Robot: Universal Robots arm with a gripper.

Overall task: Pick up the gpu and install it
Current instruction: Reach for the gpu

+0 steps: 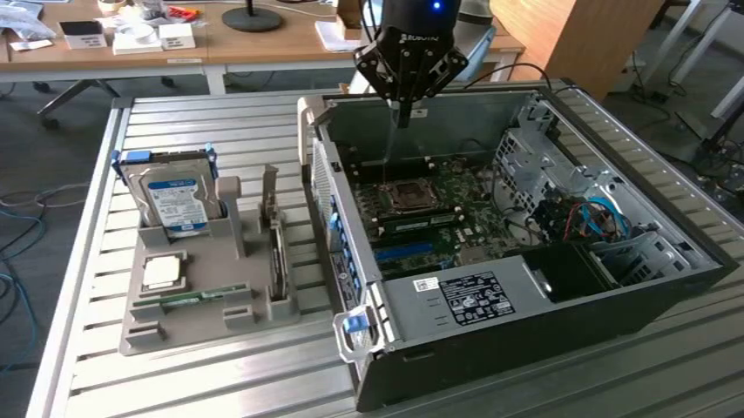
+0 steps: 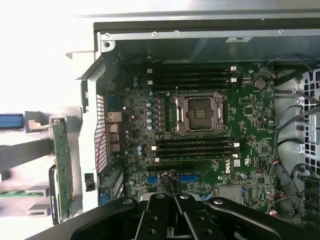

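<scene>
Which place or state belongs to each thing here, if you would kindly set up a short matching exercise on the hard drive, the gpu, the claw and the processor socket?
Things:
1. hard drive
2. gpu
3. claw
4. processor socket

Places or states:
A. on edge in the gray holder, in the slot nearest the case
B. on the motherboard inside the case
C. upright in the gray holder, blue-white label showing
D. shut and empty, above the open case

Pairs: 1-C, 2-A, 3-D, 4-B
</scene>
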